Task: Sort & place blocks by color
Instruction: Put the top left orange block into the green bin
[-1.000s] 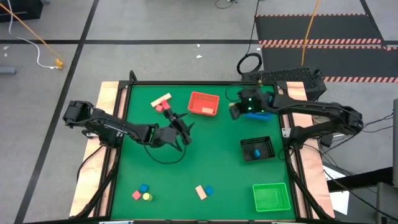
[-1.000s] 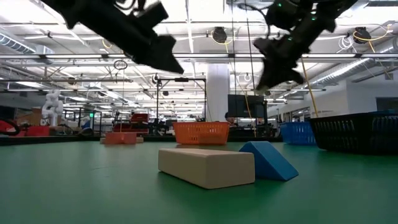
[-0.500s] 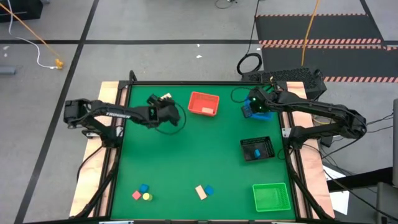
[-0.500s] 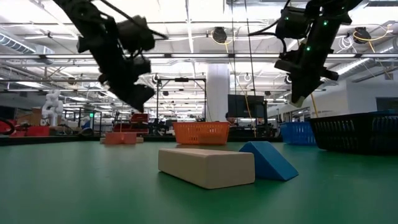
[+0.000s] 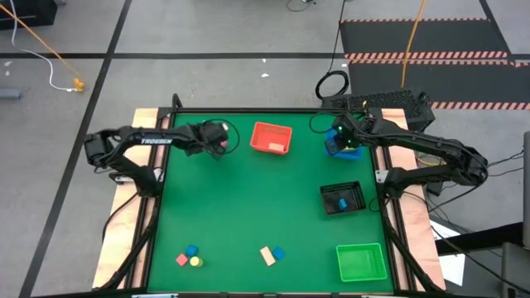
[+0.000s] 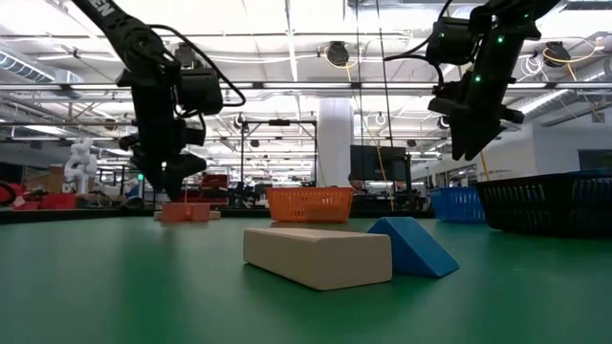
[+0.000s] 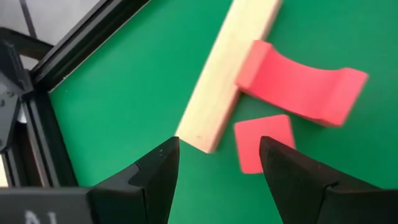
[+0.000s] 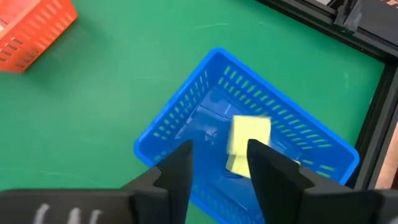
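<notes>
High view: my left gripper hangs over the far-left cluster of blocks, next to the red tray; my right gripper sits over the blue tray at the far right. The black tray holds a blue piece, the green tray looks bare, and loose blocks remain near the front edge of the worktop. Low view: left gripper poised just above the pink blocks at the back; a pale wood bar and a blue wedge lie touching in the foreground. Left wrist view: my fingers are spread apart with nothing between them. Just ahead of the tips lie a long wood bar, a red arch butted against it, and a small red square block nearest my right-hand fingertip. These look light, rigid, smooth-painted, likely to skate if nudged. I would take the square block across its flat parallel sides, or the arch across its thick ends. Right wrist view: fingers apart, holding nothing, hovering over the blue tray, where a yellow-green block lies between and beyond the tips.
</notes>
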You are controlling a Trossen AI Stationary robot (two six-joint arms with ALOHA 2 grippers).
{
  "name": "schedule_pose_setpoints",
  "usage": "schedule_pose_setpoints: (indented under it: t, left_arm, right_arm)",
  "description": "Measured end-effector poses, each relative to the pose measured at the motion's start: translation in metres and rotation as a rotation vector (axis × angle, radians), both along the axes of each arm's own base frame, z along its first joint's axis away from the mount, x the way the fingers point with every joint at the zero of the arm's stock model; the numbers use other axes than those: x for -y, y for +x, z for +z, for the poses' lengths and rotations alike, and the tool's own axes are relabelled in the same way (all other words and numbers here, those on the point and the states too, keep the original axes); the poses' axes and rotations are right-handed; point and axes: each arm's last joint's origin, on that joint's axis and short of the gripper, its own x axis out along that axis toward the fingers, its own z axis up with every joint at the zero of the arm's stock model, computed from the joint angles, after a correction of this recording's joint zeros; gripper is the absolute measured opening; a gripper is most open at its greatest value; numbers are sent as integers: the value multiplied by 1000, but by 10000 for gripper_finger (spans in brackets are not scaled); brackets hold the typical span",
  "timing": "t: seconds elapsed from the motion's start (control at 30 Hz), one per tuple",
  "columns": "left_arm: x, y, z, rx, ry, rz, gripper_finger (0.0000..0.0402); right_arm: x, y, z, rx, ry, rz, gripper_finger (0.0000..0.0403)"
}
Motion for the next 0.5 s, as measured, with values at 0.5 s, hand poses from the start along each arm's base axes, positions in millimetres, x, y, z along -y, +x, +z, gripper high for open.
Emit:
schedule_pose_setpoints:
  t: [0.5]
  left_arm:
    - [-18, -10, 0, 79, -112, 48, 223]
  right_arm:
    - [0, 0, 0, -10, -4, 22, 210]
